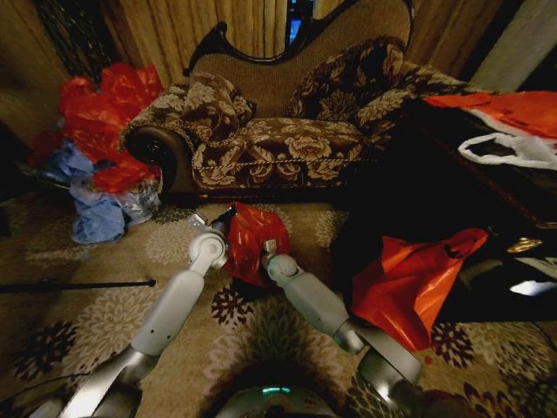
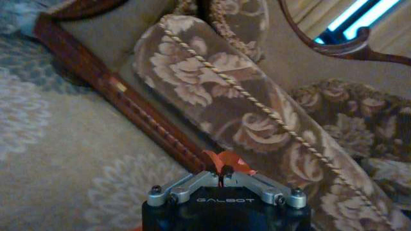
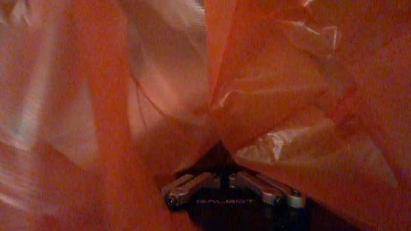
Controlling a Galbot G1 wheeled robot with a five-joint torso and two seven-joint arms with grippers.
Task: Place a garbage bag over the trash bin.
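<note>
pinched plastic marks both grasps. the left end effector (image 2: 223,174) has its jaws together on a small tuft of the garbage bag (image 1: 253,241), the red film poking out between the closed tips in the left wrist view. the right end effector (image 3: 226,179) is likewise clamped on a gathered fold of the same bag, with red film draped all round it. in the head view the two arms meet low over the carpet (image 1: 104,261), in front of the sofa (image 1: 287,139), and the bag hangs bunched between them. a dark shape just under the bag is probably the trash bin (image 1: 252,290), mostly hidden by it.

to do this step well, i judge the bag's mouth must be spread: draw the two grips apart evenly so the opening grows wider than the bin's rim, keep both pinches firm since thin film slips, then lower the opening around the rim rather than beside it. pulling unevenly could tear the film or tip the light bin.
</note>
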